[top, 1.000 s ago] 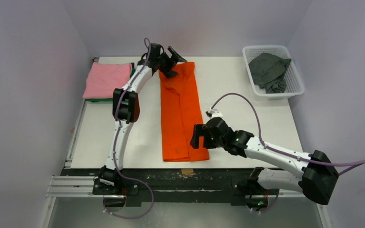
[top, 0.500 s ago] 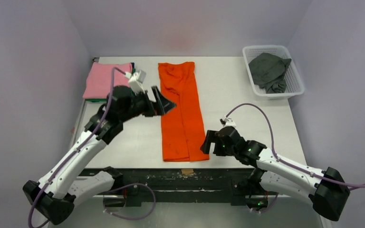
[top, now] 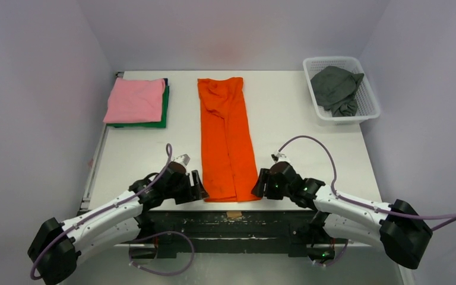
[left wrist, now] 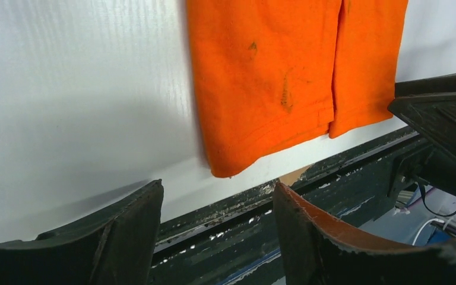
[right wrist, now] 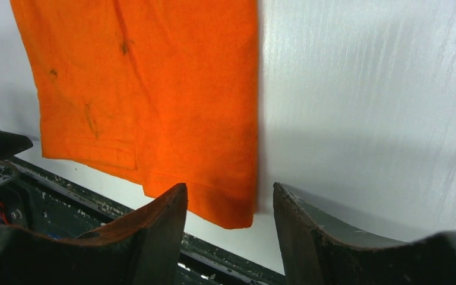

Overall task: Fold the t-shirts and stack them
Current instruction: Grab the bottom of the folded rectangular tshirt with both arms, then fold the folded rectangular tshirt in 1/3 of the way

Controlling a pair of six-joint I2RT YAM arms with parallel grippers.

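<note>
The bright orange t-shirt (top: 227,138) lies folded into a long strip down the table's middle. My left gripper (top: 199,191) is open, low beside its near left corner (left wrist: 222,166). My right gripper (top: 259,187) is open beside its near right corner (right wrist: 234,214). Neither touches the cloth. The pink t-shirt (top: 134,99) lies folded on the green t-shirt (top: 161,113) at the far left. The dark grey t-shirt (top: 336,88) lies crumpled in the basket.
A white mesh basket (top: 369,110) stands at the far right corner. The table's near edge with a dark metal rail (top: 231,218) runs just below both grippers. Grey walls close in on three sides.
My left arm swung from the shirt's far end back and down to its near left corner. My right gripper dropped slightly toward the near right corner. The shirts have not moved.
</note>
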